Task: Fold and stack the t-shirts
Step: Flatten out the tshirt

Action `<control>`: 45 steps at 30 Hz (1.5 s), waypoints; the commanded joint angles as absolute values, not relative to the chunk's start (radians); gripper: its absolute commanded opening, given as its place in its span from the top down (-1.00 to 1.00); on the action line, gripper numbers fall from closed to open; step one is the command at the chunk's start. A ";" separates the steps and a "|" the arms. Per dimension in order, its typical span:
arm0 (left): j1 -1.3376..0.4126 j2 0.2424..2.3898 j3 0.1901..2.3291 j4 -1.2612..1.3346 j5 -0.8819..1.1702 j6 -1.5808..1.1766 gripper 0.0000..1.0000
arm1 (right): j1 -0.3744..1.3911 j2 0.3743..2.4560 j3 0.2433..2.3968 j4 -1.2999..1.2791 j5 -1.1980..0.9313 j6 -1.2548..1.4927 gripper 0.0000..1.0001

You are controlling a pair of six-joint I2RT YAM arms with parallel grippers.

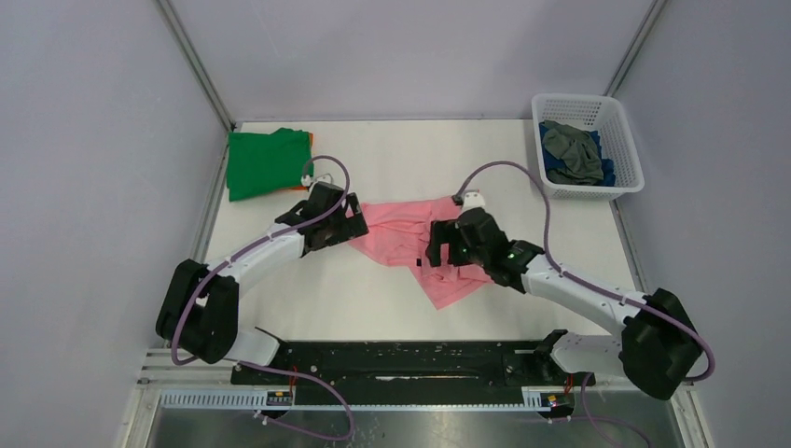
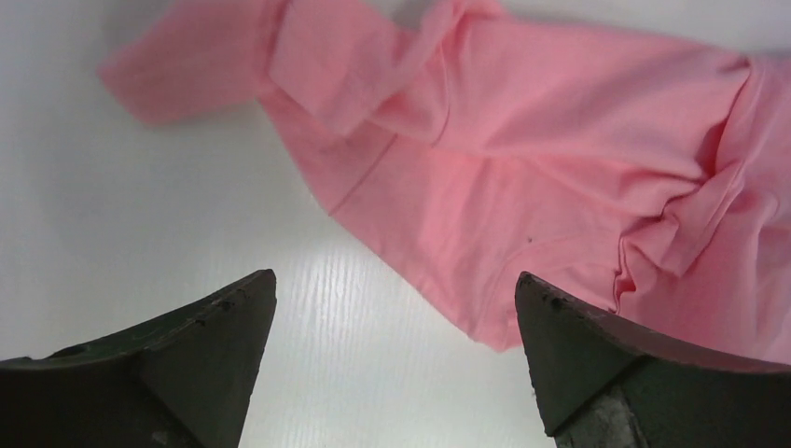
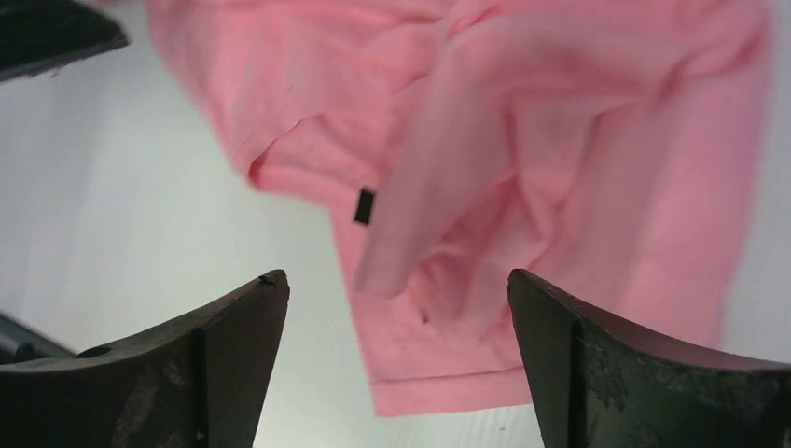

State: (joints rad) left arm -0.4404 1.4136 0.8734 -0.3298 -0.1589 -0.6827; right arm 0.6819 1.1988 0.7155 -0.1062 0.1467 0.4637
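A crumpled pink t-shirt [image 1: 410, 235] lies in the middle of the white table [image 1: 373, 299], between my two arms. My left gripper [image 1: 353, 222] hovers over its left edge, wide open with nothing between its fingers. In the left wrist view the pink t-shirt [image 2: 522, 159] spreads ahead of the left gripper [image 2: 396, 289], one corner reaching near the right finger. My right gripper [image 1: 435, 250] stands open over the shirt's right half. Below the open right gripper [image 3: 396, 289], the pink t-shirt [image 3: 522, 159] shows a hem and a small black tag [image 3: 365, 205].
A folded green t-shirt [image 1: 268, 162] with an orange one peeking out beneath lies at the back left. A white lattice basket [image 1: 586, 145] at the back right holds grey and blue t-shirts [image 1: 574, 154]. Grey walls close in on both sides.
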 commanded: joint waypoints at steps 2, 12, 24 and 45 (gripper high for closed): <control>-0.458 1.414 0.835 -0.197 -0.026 -0.732 -0.98 | 0.792 1.309 0.747 -0.079 0.167 0.530 -0.88; -0.503 1.612 0.893 -0.220 -0.016 -0.747 -0.63 | 0.827 1.494 0.830 -0.041 0.324 0.555 -0.05; -0.515 1.711 0.996 -0.321 -0.241 -0.734 1.00 | 0.802 1.281 0.784 -0.045 0.560 0.507 1.00; -0.525 0.518 1.109 -0.425 -0.253 -0.598 1.00 | 0.676 0.434 0.987 -0.181 0.337 0.368 1.00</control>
